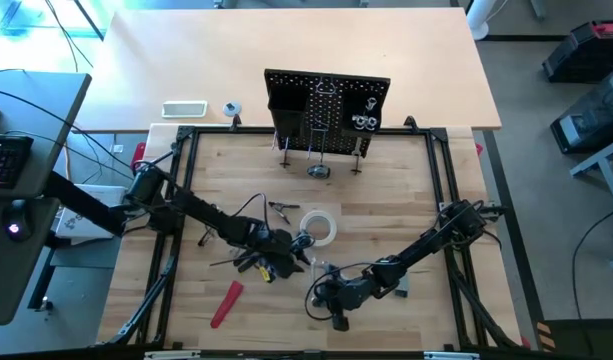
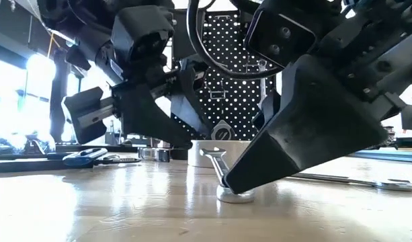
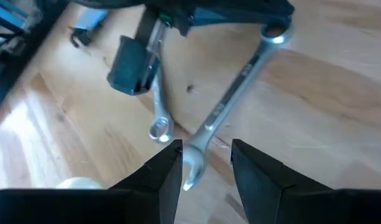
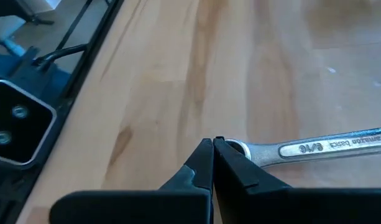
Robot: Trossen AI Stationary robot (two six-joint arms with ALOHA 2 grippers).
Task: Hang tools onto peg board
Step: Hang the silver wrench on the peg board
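Observation:
A silver wrench (image 3: 230, 99) runs between my two grippers. Its open end lies between the fingers of my left gripper (image 3: 207, 146), and its ring end (image 4: 237, 149) is at the shut tips of my right gripper (image 4: 213, 142). In the low view the wrench (image 2: 216, 168) slants up from the table. A second wrench (image 3: 158, 106) lies close by. The black peg board (image 1: 326, 105) stands upright at the table's far side. The white tape roll (image 1: 319, 227), pliers (image 1: 281, 208) and a red-handled tool (image 1: 226, 303) lie on the table. My left gripper has the wrench's open end (image 3: 191, 168) between its two fingers, coming at it on a downward slant, along the shaft. The head lies against one finger (image 3: 171, 168); contact with the other finger does not show. That end is raised off the table. My right gripper sets its shut fingertips (image 2: 227, 187) against the wrench's ring end (image 2: 236, 196), slanting down from above. The ring end rests on the table, and the shaft leads away from the fingers.
Blue-handled pliers (image 2: 85, 158) and another wrench (image 2: 367, 181) lie on the wood to either side. A round silver thing (image 1: 318, 172) sits in front of the peg board's legs. A black frame (image 1: 441, 180) borders the table top.

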